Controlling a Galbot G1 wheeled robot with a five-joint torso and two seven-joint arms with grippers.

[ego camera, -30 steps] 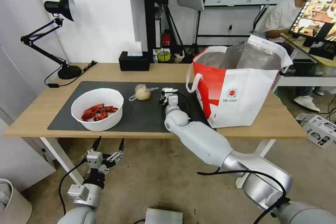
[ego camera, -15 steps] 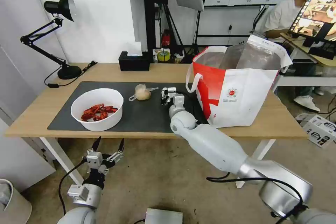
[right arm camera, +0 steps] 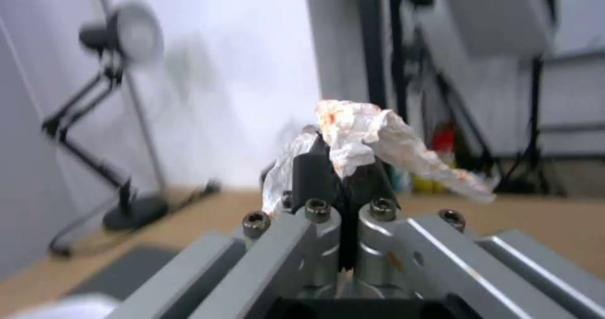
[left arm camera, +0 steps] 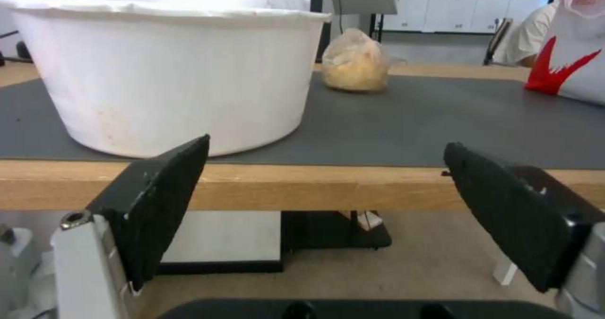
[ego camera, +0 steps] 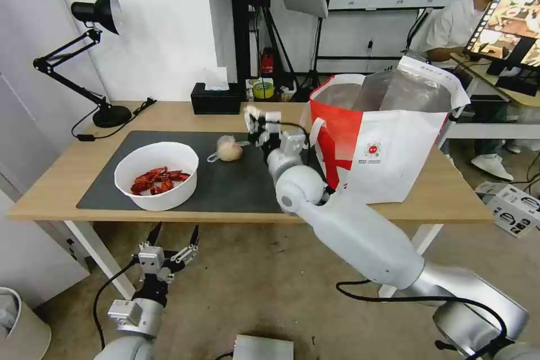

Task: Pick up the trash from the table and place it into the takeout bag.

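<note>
My right gripper (ego camera: 256, 121) hangs above the dark mat (ego camera: 236, 183), shut on a crumpled white tissue (ego camera: 251, 111) with reddish stains (right arm camera: 372, 137). It is just left of the white and red takeout bag (ego camera: 388, 146), whose foil-lined mouth stands open. On the mat lie a knotted clear bag with a beige lump (ego camera: 229, 148) and a white bowl of red crayfish shells (ego camera: 156, 174). My left gripper (ego camera: 173, 237) stays open and holds nothing, below the table's front edge (ego camera: 56, 205), facing the bowl (left arm camera: 170, 73).
A black tissue box (ego camera: 215, 100) and a black desk lamp (ego camera: 104, 113) stand along the table's back edge. A white bin (ego camera: 17, 320) is on the floor at the left and a carton (ego camera: 514, 208) at the right.
My right arm has risen from the mat with the tissue, moving up and slightly left beside the bag. The left arm has not moved.
</note>
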